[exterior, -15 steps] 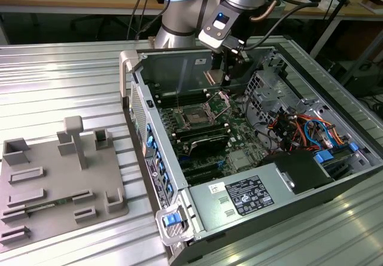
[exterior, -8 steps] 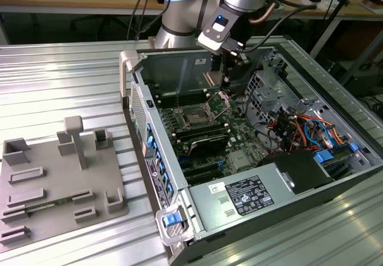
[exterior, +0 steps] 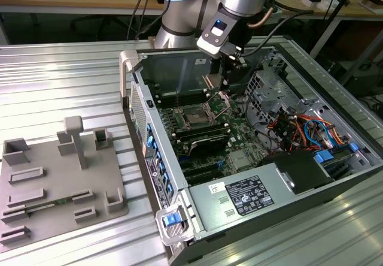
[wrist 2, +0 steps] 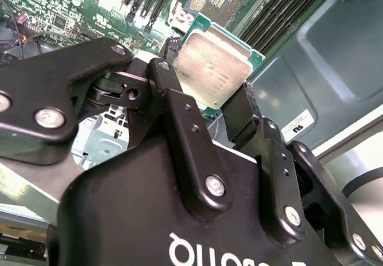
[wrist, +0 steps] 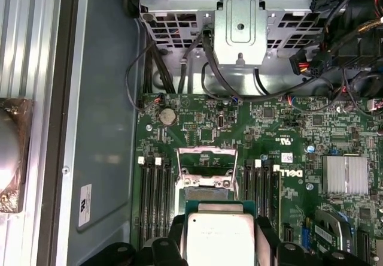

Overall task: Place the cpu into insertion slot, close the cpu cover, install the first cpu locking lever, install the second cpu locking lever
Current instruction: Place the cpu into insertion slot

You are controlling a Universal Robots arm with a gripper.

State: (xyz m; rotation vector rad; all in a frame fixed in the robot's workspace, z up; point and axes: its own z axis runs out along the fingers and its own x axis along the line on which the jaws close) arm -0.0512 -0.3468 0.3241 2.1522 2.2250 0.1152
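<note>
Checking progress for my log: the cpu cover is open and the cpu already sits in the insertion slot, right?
Not seated: in the second wrist view the gripper holds the cpu clear of the motherboard. The cpu cover is open.

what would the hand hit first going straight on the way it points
Likely the open cpu cover, just ahead of the cpu the hand grips; nothing shows between, though depth is unclear.

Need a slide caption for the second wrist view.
Gripper clamps the cpu by two edges over the green circuit board.
</note>
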